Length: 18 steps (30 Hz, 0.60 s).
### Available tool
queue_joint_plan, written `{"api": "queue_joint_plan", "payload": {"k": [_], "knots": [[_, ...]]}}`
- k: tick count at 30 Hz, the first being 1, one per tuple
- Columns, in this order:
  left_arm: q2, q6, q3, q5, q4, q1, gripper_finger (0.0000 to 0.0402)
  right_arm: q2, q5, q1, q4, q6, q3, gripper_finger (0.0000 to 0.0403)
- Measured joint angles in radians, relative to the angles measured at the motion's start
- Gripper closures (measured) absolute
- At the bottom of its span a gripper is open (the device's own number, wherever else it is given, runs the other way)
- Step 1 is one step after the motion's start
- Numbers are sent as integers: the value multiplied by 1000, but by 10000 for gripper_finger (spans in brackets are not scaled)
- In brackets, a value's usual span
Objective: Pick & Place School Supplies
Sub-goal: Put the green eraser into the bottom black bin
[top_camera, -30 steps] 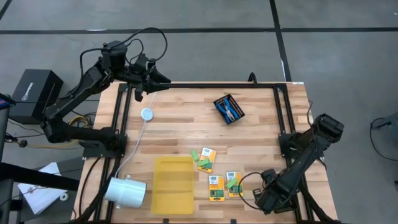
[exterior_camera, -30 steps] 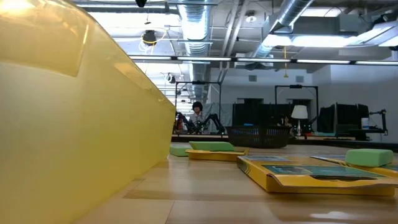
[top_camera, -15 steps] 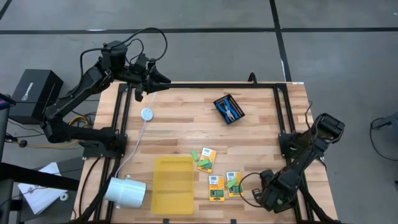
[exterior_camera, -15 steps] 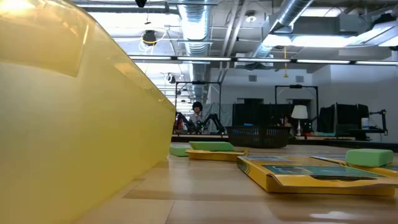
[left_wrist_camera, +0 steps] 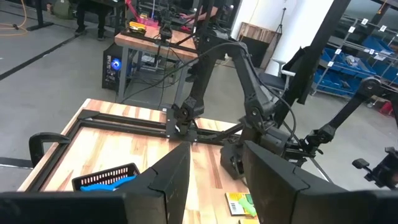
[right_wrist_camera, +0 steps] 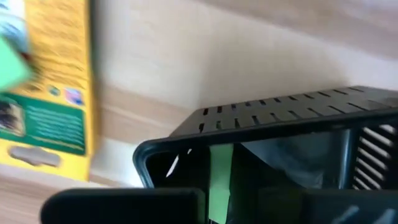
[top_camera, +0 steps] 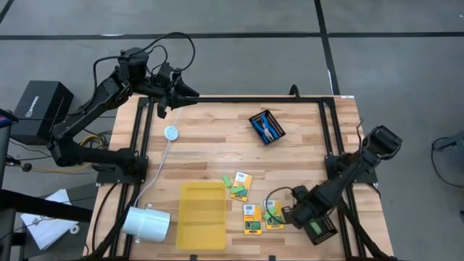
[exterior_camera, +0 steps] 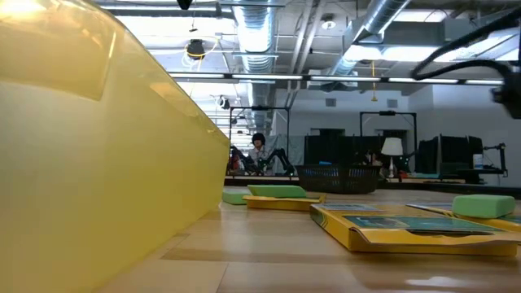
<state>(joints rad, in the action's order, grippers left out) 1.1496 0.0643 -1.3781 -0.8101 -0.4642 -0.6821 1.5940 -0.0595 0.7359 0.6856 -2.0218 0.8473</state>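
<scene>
Three yellow-and-green crayon boxes (top_camera: pixel 241 185), (top_camera: pixel 251 219), (top_camera: pixel 273 214) lie flat on the wooden table, with short green sticks (top_camera: pixel 236 190), (top_camera: pixel 272 215) resting on them. Blue-handled scissors (top_camera: pixel 268 127) lie in a black mesh tray (top_camera: pixel 259 117) at the far side. My right gripper (top_camera: pixel 288 213) points down, shut on the rim of a black tray, just right of the nearest-right crayon box (right_wrist_camera: pixel 46 106). This second black slotted tray (top_camera: pixel 319 230) at the near right holds something green (right_wrist_camera: pixel 219 177). My left gripper (left_wrist_camera: pixel 214 180) waits open, high over the far left corner.
A flat yellow tray (top_camera: pixel 201 215) lies near the front edge, and its wall (exterior_camera: pixel 98 163) fills the left of the low view. A white cylinder (top_camera: pixel 145 222) lies at the near left. A white disc with a cord (top_camera: pixel 171 133) sits far left. Black frame rails (top_camera: pixel 141 145) border the table.
My right gripper has moved toward the table's left and come down, tipping to point down. It has brought the black slotted tray at the near right closer to the crayon boxes, and the tray now shows. Nothing else has moved.
</scene>
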Motion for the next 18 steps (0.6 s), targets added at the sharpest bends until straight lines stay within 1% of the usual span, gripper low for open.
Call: {"api": "queue_joint_plan", "payload": {"k": [8,13,15,18], "knots": [[0,0,0,1,-4,0,259,0,38,-107,-3,142,0,381],[0,0,0,1,-7,0,259,0,42,-127,19,167,0,380],[0,0,0,1,-8,0,259,0,42,-121,17,166,0,357],[0,0,0,1,-8,0,259,0,24,-120,12,165,0,297]]}}
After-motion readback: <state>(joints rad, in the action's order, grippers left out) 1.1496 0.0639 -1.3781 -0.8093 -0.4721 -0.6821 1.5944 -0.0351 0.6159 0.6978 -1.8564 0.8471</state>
